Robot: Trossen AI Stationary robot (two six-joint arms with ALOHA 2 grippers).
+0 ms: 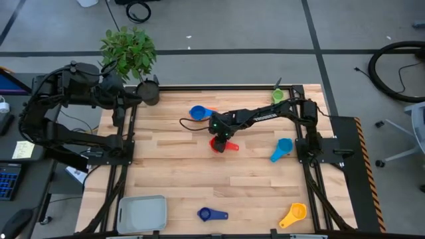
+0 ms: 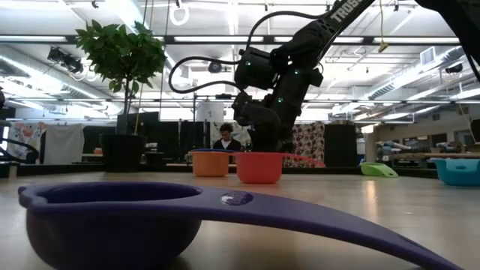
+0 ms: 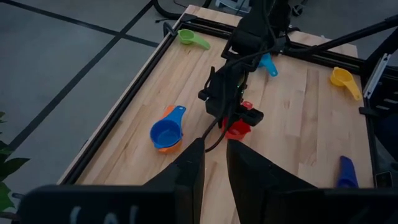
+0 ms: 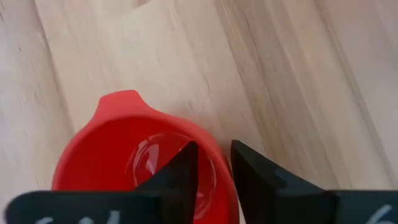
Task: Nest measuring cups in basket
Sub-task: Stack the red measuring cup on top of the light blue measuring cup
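Wooden worktop (image 1: 199,179), mid-task: right tool (image 4: 213,163) straddles the red measuring cup's (image 4: 124,155) rim, fingers narrowly apart, not yet clamped; closing off-centre could tip or skid it, far from the grey basket (image 1: 141,214); left tool (image 3: 214,163) waits, nearly together.

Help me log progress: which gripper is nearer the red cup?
Right. The right gripper is at the red cup, fingers straddling its rim; the left gripper waits off the table's far-left corner.
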